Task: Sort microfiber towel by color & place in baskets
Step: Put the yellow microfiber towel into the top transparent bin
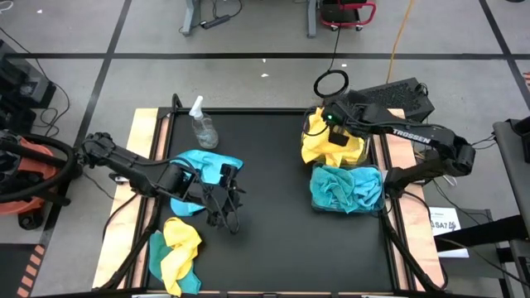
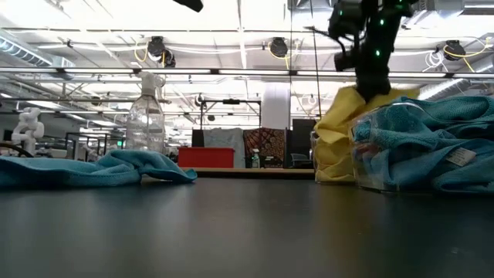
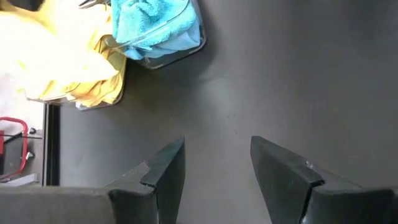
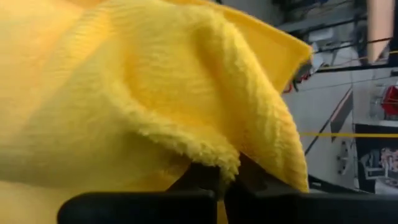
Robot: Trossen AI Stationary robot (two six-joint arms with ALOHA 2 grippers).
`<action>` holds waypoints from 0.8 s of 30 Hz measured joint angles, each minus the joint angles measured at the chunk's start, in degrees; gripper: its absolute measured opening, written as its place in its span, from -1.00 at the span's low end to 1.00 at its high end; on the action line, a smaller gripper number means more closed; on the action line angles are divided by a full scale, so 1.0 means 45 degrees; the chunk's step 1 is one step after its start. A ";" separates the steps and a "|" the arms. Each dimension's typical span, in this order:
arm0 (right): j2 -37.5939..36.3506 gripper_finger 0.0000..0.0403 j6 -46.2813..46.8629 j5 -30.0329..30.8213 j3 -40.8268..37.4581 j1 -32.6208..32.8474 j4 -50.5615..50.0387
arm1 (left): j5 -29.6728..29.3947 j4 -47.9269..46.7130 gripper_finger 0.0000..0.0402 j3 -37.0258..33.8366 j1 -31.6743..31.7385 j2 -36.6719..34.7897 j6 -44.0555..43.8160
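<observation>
My right gripper (image 1: 335, 132) is shut on a yellow microfiber towel (image 1: 319, 145) over the far basket (image 1: 363, 154), which holds yellow cloth. The near basket (image 1: 382, 189) is filled with teal towels (image 1: 344, 189). My left gripper (image 1: 222, 199) is open and hovers over the bare black mat; in its wrist view the fingers (image 3: 168, 171) stand apart with nothing between them. A teal towel (image 1: 203, 164) lies flat on the mat under the left arm. A yellow and teal bunch (image 1: 175, 247) lies near the mat's near left corner. My right gripper pinches a bunched fold of the yellow towel (image 4: 208, 155) between its two fingers, coming from above and pointing down. In the low view the cloth rises to a peak (image 2: 361, 96) at the fingers. Its lower part (image 2: 336, 147) rests in the far basket.
A clear spray bottle (image 1: 202, 126) stands at the mat's far left, beside the flat teal towel. The middle of the black mat (image 1: 273, 215) is bare. Wooden strips edge the mat on both sides.
</observation>
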 joint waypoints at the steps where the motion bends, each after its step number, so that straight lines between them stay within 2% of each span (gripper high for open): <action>1: 0.0094 -1.00 0.0007 -0.0026 -0.0202 -0.0042 0.0033 | -0.0005 0.0002 -0.07 0.0000 0.0000 0.0031 0.0000; 9: 0.0949 -1.00 0.0464 -0.1095 -0.2335 -0.0634 0.0983 | 0.0245 -0.0143 -0.07 0.0000 -0.0005 0.0295 -0.0017; 16: 0.1374 -1.00 0.0730 -0.3210 -0.4166 -0.1657 0.2928 | 0.0364 -0.0175 -0.07 0.0010 0.0010 0.0629 0.0000; 24: 0.1572 -1.00 0.1136 -0.5657 -0.4699 -0.2840 0.3420 | 0.0423 -0.0175 -0.07 0.0005 0.0034 0.0660 0.0005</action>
